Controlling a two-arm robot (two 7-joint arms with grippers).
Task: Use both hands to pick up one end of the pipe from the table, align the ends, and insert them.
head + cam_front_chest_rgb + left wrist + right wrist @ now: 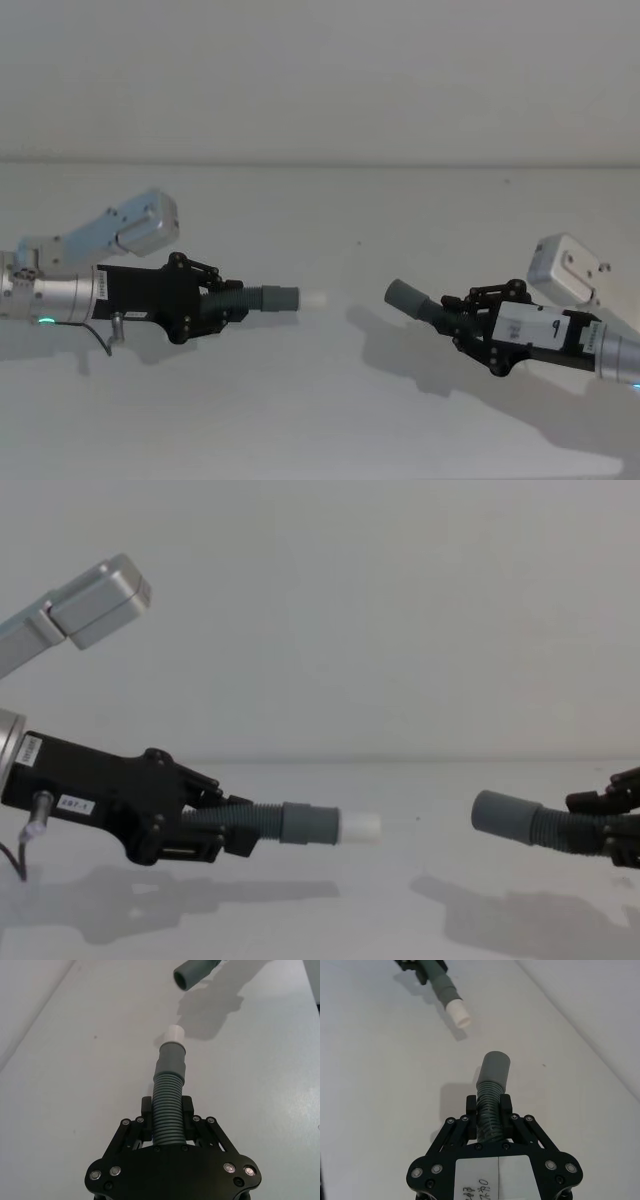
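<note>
My left gripper [222, 305] is shut on the ribbed part of one pipe piece [262, 298], held above the table [330, 400]. Its grey cuff ends in a narrower white tip [312, 298] that points right. In the left wrist view the fingers clamp the ribbed pipe piece [167, 1110] a little way back from the cuff. My right gripper [458, 318] is shut on the other pipe piece [425, 306], whose plain grey cuff [405, 296] points left and slightly up. The two ends face each other across a gap, also seen in the chest view between the white tip [361, 827] and the grey cuff [505, 814].
The white table [330, 920] runs wide under both arms, with their shadows on it. A plain pale wall [320, 80] stands behind its far edge.
</note>
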